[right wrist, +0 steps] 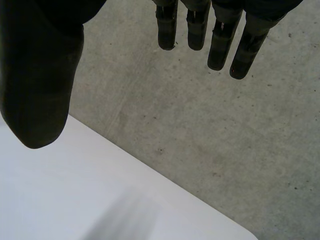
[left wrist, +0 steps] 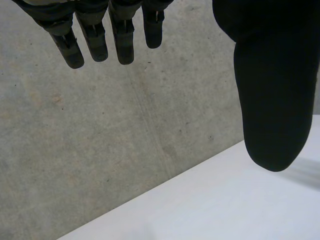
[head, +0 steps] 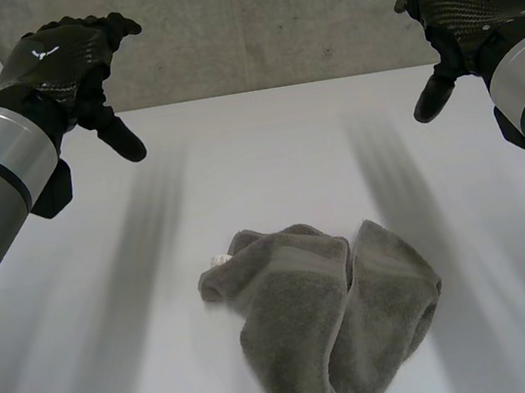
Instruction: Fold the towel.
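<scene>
A grey towel (head: pixel 330 320) lies crumpled in a heap on the white table (head: pixel 240 180), near its front edge and slightly right of the middle. A small white tag sticks out at the heap's left side. My left hand (head: pixel 65 63) hovers high at the far left, well away from the towel, open and empty. In the left wrist view its fingers (left wrist: pixel 95 35) hang straight and the thumb (left wrist: pixel 272 100) stands apart from them. My right hand (head: pixel 472 12) hovers high at the far right, open and empty too, with straight fingers (right wrist: pixel 220 42) and its thumb (right wrist: pixel 40 85) spread wide.
A grey concrete floor shows beyond the table's far edge. Bare white tabletop surrounds the towel on the left, right and far sides.
</scene>
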You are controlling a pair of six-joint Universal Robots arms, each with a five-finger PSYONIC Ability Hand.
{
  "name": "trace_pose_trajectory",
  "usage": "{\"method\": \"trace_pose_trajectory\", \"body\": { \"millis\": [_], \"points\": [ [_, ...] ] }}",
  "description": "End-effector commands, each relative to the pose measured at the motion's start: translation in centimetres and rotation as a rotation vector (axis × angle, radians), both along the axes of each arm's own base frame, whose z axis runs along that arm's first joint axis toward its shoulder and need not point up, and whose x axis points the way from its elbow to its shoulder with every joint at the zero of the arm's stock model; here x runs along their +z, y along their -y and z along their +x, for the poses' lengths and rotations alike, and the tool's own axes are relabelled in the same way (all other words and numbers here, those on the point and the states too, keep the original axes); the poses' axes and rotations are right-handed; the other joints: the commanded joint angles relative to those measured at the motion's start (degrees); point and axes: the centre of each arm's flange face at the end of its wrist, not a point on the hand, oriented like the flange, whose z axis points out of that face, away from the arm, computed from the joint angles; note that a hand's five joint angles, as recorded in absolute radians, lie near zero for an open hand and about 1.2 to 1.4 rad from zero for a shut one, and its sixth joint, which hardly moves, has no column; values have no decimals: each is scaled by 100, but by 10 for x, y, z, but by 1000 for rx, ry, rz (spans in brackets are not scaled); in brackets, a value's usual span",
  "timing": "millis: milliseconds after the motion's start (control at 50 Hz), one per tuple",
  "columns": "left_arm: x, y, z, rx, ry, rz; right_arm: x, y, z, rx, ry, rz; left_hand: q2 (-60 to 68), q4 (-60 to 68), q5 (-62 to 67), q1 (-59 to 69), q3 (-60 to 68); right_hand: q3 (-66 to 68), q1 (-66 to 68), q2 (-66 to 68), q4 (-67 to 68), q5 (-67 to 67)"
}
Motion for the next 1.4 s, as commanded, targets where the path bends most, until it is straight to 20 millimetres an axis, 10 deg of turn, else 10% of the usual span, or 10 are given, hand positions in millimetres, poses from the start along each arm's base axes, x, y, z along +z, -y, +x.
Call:
{"method": "trace_pose_trajectory", "body": {
  "millis": [20, 320, 720, 820, 880, 960, 1060, 1160, 1260, 1400],
  "points": [
    [-2, -3, -1, -11, 8, 0, -2, 0, 2, 14, -10, 6, -594, 125, -29, 107, 124, -413, -285, -418, -496, -358],
    [-79, -38, -59, -374, 291, 62, -66, -8, 16, 297, -585, 70, -376, 344, 190, 325, 342, -413, -285, -418, -496, -358],
    [-184, -48, -89, -533, 525, 197, -183, -12, 22, 542, -496, 468, -224, 495, 341, 477, 494, -413, -285, -418, -496, -358],
    [-184, -42, -93, -521, 520, 187, -192, -5, 27, 542, -497, 457, 4753, 5472, 5318, 5453, 5470, 3174, 3302, 3170, 3091, 3230],
    [-177, -38, -95, -512, 510, 162, -178, 8, 33, 520, -484, 368, 6201, 6920, 6767, 6902, 6919, 6570, 6698, 6566, 6488, 6626],
    [-146, -24, -104, -462, 451, 51, -139, 27, 38, 449, -417, 223, 6283, 7003, 6849, 6984, 7001, 6587, 6715, 6582, 6504, 6642],
    [-12, 31, -87, -10, 76, -299, -39, 52, 33, 262, -165, -81, 6283, 7003, 6849, 6984, 7001, 6587, 6715, 6582, 6504, 6642],
    [49, 53, -46, 246, -202, -428, 35, 50, 22, 168, 88, -336, 6283, 7003, 6849, 6984, 7001, 6587, 6715, 6582, 6504, 6642],
    [35, 58, -32, 270, -205, -385, 35, 42, 21, 175, 109, -332, 6283, 7003, 6849, 6984, 7001, 6587, 6715, 6582, 6504, 6642],
    [-41, 58, -27, 230, -81, -196, -42, 27, 29, 258, -106, -122, 6283, 7003, 6849, 6984, 7001, 6587, 6715, 6582, 6504, 6642]
  ]
}}
